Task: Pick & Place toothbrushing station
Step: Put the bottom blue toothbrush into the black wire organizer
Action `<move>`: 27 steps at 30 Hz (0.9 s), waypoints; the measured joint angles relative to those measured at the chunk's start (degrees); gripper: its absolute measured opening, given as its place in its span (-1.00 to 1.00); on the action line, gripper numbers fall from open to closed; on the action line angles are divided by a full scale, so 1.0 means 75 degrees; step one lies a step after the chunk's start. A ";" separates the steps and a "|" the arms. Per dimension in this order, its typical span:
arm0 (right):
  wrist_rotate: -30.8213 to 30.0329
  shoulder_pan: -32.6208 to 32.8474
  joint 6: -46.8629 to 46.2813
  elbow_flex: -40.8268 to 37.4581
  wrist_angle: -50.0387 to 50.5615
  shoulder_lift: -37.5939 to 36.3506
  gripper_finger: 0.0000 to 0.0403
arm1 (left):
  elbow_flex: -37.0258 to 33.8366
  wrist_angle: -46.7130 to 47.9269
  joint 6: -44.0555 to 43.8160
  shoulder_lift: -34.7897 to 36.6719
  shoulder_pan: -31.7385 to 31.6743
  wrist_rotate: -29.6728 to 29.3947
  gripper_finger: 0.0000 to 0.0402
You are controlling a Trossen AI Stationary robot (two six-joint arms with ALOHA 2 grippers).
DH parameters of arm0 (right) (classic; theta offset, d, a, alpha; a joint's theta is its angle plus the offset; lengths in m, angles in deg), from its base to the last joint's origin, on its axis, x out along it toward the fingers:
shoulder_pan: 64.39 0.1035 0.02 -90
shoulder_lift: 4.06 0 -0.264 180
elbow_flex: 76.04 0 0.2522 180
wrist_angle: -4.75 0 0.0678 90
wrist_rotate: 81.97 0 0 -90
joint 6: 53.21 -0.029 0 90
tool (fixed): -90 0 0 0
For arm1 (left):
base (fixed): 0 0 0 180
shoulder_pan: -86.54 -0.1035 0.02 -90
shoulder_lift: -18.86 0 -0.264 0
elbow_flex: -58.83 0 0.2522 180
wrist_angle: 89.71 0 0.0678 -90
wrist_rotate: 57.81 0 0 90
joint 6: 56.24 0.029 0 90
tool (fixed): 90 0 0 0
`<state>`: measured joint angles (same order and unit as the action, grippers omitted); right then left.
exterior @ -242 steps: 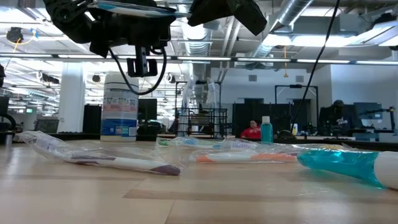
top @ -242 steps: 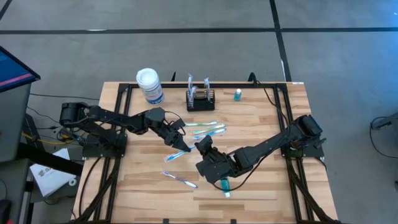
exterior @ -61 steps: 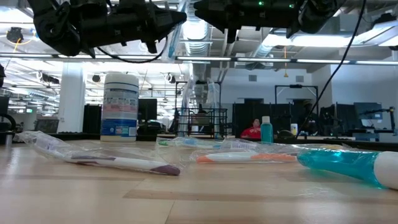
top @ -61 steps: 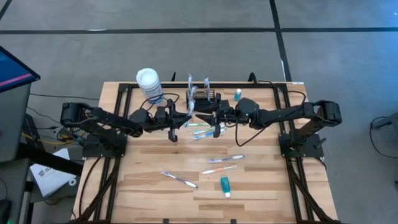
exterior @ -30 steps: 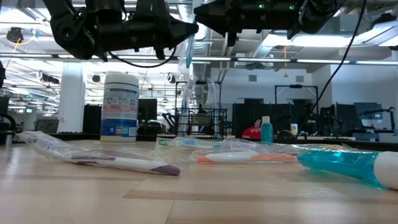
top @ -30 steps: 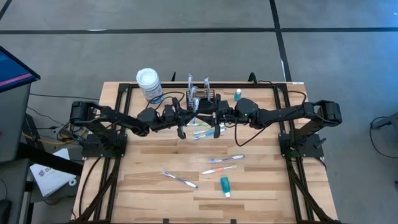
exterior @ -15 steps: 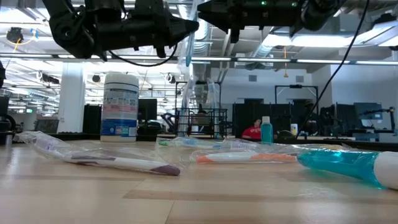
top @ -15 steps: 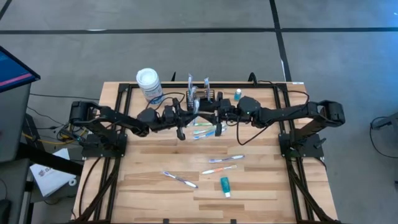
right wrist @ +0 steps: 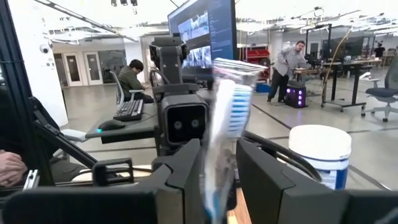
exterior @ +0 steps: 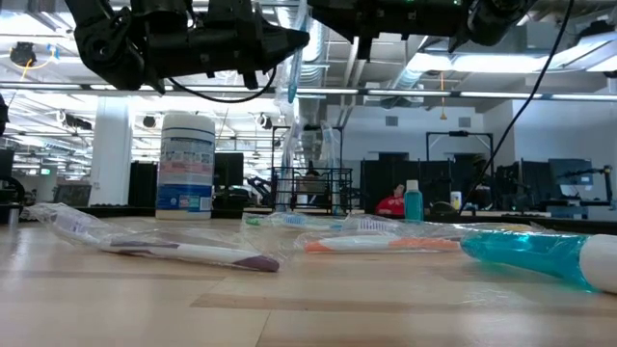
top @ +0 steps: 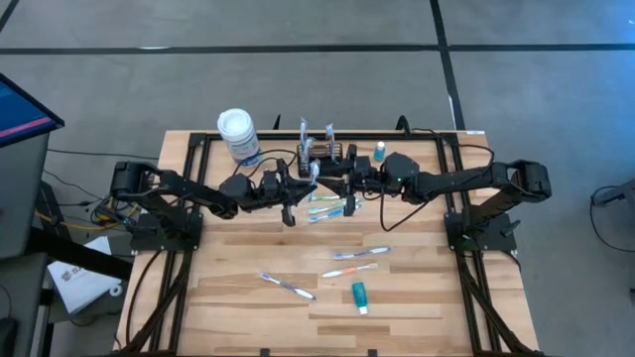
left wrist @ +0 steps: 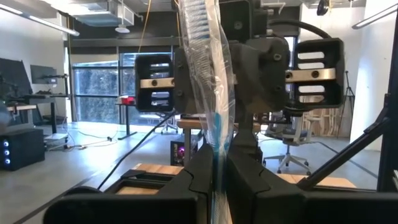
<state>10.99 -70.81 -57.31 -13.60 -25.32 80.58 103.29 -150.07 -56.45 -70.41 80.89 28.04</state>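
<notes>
The left gripper (top: 304, 180), jaws clamped on a wrapped toothbrush (left wrist: 208, 81), meets the right gripper (top: 335, 182), whose jaws seemingly close around the same wrapper. Both hover just before the wire basket (top: 321, 157) by the table's (top: 417, 288) far edge, with more toothbrushes lying nearer the camera.

Overhead, table-level, two facing wrist views.

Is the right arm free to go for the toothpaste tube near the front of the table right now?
Probably not yet. The right gripper has its fingers around the wrapped toothbrush that the left gripper holds shut. The path to the toothpaste tube itself looks unobstructed.
</notes>
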 joint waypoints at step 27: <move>0.0007 -0.0006 0.0004 0.0032 -0.0183 0.0122 -0.57 | 0.0312 0.0281 -0.0002 -0.0012 0.0015 -0.0045 -0.93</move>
<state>11.04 -70.85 -57.28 -13.36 -26.69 81.50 105.63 -147.96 -56.47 -70.50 80.99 27.70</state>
